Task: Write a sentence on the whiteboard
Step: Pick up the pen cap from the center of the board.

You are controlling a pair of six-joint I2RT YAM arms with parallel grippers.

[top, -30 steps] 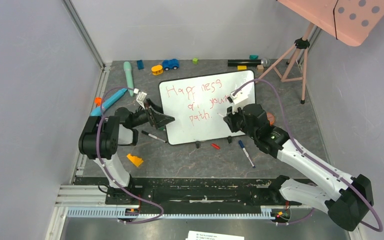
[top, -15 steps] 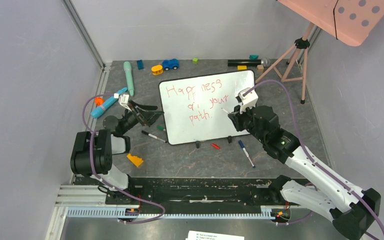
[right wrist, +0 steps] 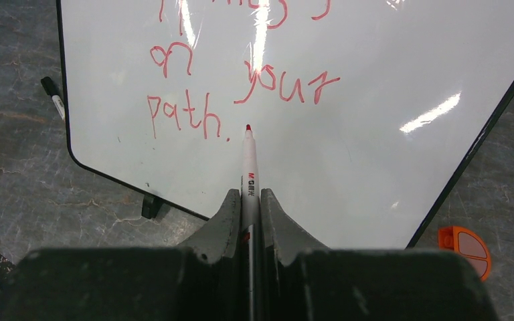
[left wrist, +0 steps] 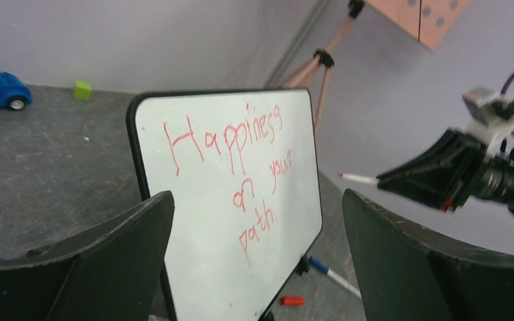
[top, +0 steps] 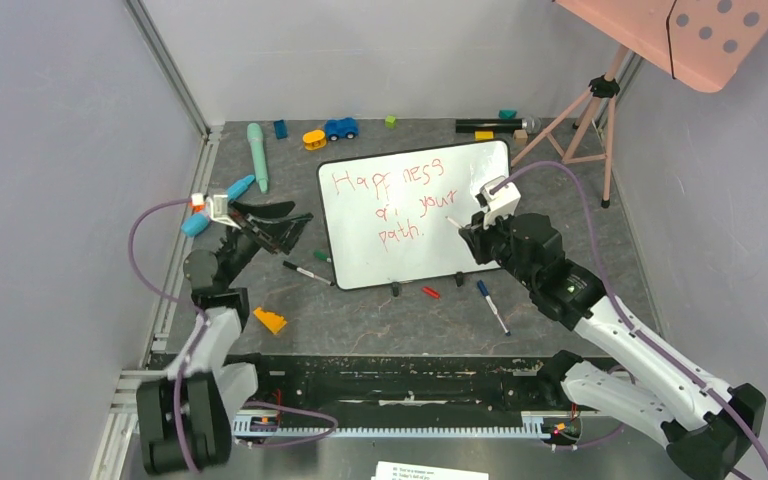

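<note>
We find the whiteboard [top: 370, 262] propped on the surface [top: 360, 320] facing the arms, the sentence [top: 397, 233] complete in red. The right claw [right wrist: 248, 195] pinches a marker [right wrist: 248, 157], tip clear of the board, writing apparently done. The left claw [top: 302, 230] gapes wide, empty, beside it.

- The left gripper [top: 295, 225] has withdrawn leftward from the left edge of the whiteboard [top: 430, 255] and now stands apart from it.
- The left arm [top: 210, 330] has swung its elbow back to the near edge, and its forearm now reaches forward.
- The right gripper [top: 463, 228] has risen slightly, and the marker [top: 452, 221] tip still shows.
- The right arm [top: 620, 330] has moved its elbow further toward the near right corner.
</note>
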